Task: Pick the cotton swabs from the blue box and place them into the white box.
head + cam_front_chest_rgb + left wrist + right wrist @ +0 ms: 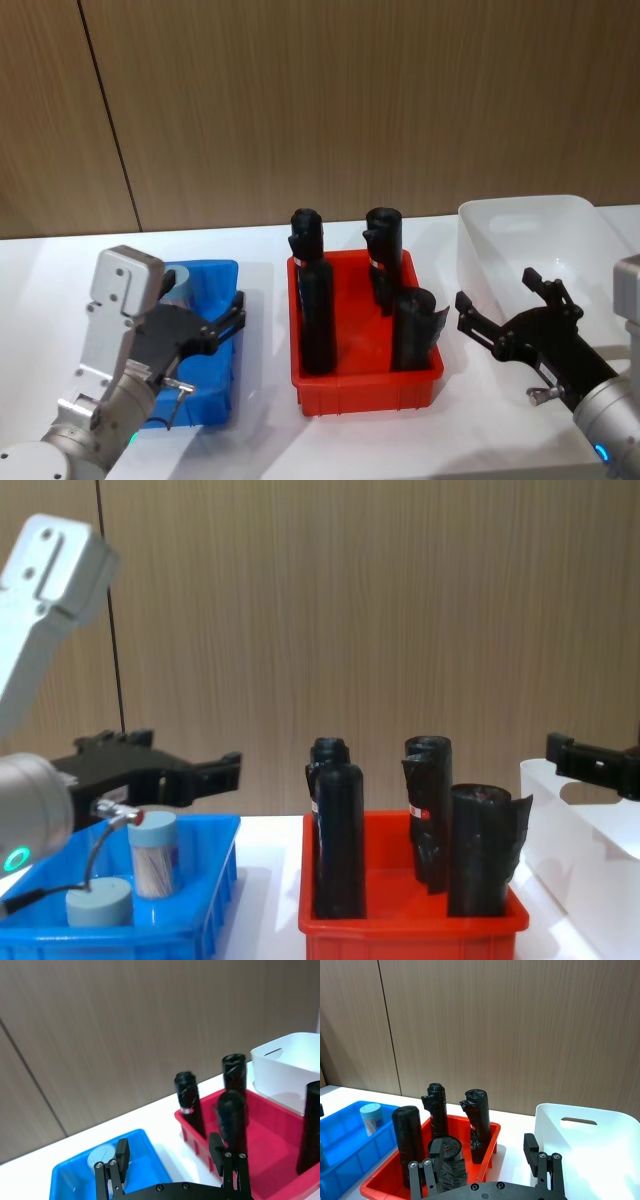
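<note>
Hovering over the right rim of the blue box (215, 275), the left gripper (169, 1154) spreads its fingers wide and holds nothing. Two jars of cotton swabs (155, 855) stand upright in that box, lower than the gripper in the chest view (whether they touch each other I cannot tell). A thin cable (93, 860) from the wrist hangs in front of them there.

Between the blue box and the white box (530, 212) stands a red bin (370, 385). Four tall black rolls (316, 315) stand upright in it and rise well above its rim, right in the line between the two boxes on the white table (265, 255).

The right gripper (497, 290), its jaws also wide apart and empty, hangs near the white box's left wall, just right of the red bin. A wood-panelled wall (350, 100) closes the back.
</note>
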`<state>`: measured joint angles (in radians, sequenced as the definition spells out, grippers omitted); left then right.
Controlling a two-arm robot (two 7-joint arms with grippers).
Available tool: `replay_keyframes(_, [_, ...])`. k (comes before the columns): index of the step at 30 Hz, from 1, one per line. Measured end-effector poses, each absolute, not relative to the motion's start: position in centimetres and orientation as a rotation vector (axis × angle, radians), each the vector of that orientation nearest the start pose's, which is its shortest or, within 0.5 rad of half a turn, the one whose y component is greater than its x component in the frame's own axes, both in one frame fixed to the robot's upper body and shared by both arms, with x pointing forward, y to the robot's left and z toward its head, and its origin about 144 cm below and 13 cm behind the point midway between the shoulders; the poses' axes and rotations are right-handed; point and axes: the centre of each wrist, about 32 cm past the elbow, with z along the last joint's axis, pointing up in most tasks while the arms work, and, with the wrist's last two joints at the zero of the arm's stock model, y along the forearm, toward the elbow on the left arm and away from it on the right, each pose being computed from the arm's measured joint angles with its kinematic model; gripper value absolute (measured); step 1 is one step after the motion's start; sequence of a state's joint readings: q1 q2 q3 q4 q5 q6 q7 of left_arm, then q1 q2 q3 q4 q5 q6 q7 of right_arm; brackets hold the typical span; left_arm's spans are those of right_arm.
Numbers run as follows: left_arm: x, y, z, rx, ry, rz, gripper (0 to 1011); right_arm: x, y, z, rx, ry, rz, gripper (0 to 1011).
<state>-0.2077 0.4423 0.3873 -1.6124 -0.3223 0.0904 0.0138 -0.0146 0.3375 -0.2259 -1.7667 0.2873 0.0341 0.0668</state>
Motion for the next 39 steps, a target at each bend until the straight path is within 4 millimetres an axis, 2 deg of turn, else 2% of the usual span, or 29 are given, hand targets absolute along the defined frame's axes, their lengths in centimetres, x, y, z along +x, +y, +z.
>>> replay_keyframes(21, [48.7,25.3,119.6,0.190,0.120,1.362,1004,44.3,-23.7,118.9,0.026,-0.075,-1.230,1002])
replay_keyframes(39, [49.4,26.1,119.2,0.267,0.253,1.404,1004,44.3,-23.7,118.9,0.026,-0.075,-1.229,1002])
